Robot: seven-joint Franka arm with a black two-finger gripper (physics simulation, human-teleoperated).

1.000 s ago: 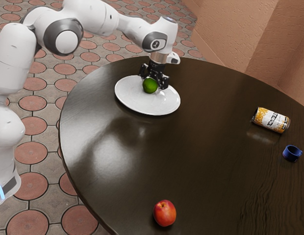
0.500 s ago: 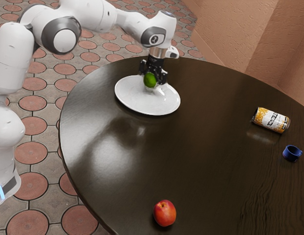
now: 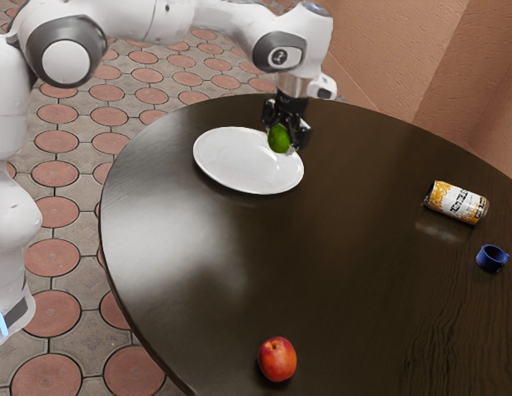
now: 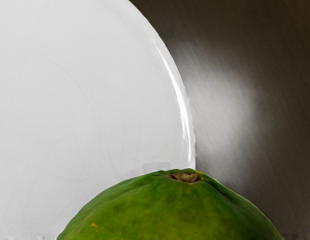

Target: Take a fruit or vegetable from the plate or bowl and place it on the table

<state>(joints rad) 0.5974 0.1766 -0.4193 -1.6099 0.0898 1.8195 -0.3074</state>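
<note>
The claw is closed around the green fruit, holding it aloft by the rim of the white plate; the plate rests near the table's curved far edge; toward the exterior view's right, a can lies on its side, the blue cup near it; a red fruit sits toward that view's bottom, well apart from the plate.

Soft, even light; broad hazy glare on dark table; white glint along plate rim.
</note>
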